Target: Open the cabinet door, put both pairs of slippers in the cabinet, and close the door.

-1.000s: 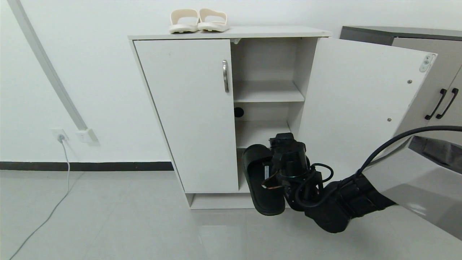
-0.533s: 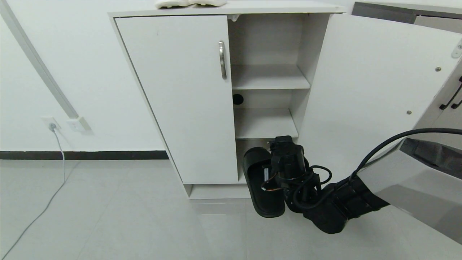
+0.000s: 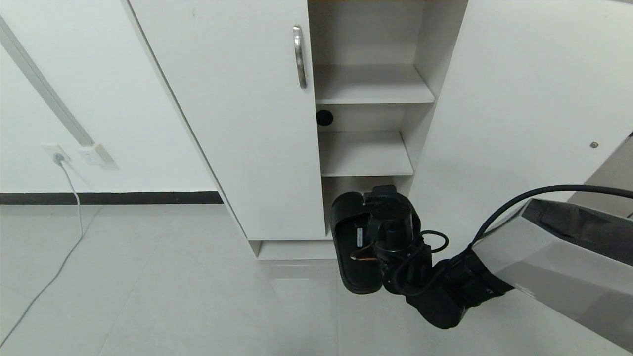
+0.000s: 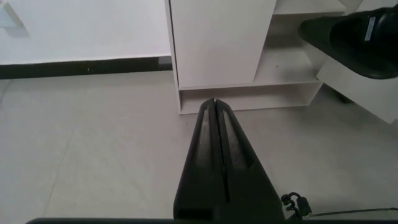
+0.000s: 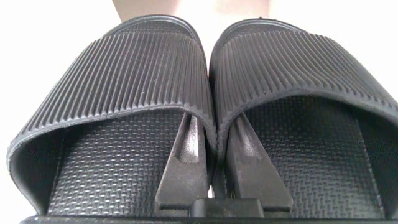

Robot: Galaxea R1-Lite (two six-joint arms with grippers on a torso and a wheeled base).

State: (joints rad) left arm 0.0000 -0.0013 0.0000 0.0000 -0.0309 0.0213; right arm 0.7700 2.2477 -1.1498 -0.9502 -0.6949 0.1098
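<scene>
The right tool (image 5: 211, 146) is pinching the pair of black slippers (image 5: 205, 93): one finger sits under each strap, and the two fingers (image 5: 186, 155) clamp the slippers' adjoining inner walls between them, so the pair is carried side by side. In the head view the black slippers (image 3: 353, 247) hang from this tool clear of the floor (image 3: 173, 296), held roughly flat, with the toe end pointing at the mouth of the cabinet's lowest compartment (image 3: 346, 185); the wrist hides much of the pair, so it is hard to tell whether the toes are already past the front edge. Above that compartment are the lower shelf (image 3: 363, 155) and the upper shelf (image 3: 371, 84), with a round hole (image 3: 324, 117) in the back panel between them. The right door (image 3: 519, 99) stands swung wide open just beside the arm, while the left door (image 3: 237, 113) is closed, its metal handle (image 3: 297, 57) upright near its inner edge. The left tool (image 4: 215, 115) hangs well apart from the slippers, over bare floor in front of the cabinet's base (image 4: 242, 98), its fingers pressed together on nothing. On the wall to the left, a cable (image 3: 64, 247) runs down from a socket (image 3: 58, 158) to the floor.
</scene>
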